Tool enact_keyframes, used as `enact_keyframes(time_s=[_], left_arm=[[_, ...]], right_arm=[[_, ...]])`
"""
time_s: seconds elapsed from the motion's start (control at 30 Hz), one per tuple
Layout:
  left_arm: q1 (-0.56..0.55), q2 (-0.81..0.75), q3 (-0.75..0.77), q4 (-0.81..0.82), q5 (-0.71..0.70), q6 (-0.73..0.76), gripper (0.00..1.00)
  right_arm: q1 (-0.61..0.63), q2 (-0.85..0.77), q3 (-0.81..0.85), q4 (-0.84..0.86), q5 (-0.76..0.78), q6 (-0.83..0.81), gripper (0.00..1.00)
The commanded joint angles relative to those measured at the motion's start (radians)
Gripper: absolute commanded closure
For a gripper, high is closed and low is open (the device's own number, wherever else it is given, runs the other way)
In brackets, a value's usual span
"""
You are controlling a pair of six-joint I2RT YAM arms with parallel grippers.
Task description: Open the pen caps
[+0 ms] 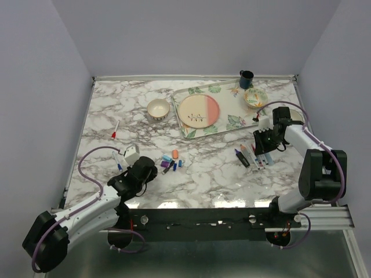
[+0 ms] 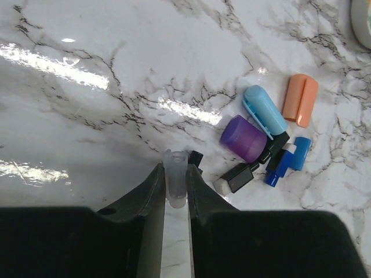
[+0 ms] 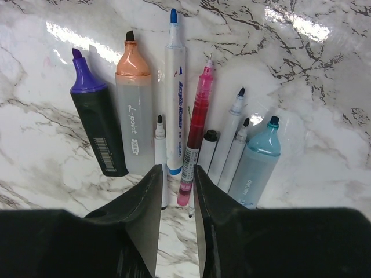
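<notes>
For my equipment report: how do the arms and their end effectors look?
Both arms have white links with black joints; the left arm and right arm each carry a looping purple cable. The left end effector and right end effector each have two black, tapering fingers.

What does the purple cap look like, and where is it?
The purple cap is a short, stubby cylinder of smooth plastic. It lies on its side on the marble table, with one flat end facing left in the left wrist view. It sits in a small cluster of caps, right up against the light blue cap and a black cap.
</notes>
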State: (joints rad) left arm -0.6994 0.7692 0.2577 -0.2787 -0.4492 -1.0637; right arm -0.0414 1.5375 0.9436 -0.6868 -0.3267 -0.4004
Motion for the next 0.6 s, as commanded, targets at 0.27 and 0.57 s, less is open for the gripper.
enact_keyframes(time_s=[0.27, 0.57], left_arm=[[0.032, 0.159, 0.077, 0.050, -0.063, 0.036, 0.43], [0.162, 0.114, 0.195, 0.016, -0.114, 0.129, 0.23]], right_arm=[[-0.002, -0.076, 0.026, -0.017, -0.017, -0.012, 0.61], [-0.002, -0.137, 0.026, -0.016, -0.058, -0.031, 0.61]])
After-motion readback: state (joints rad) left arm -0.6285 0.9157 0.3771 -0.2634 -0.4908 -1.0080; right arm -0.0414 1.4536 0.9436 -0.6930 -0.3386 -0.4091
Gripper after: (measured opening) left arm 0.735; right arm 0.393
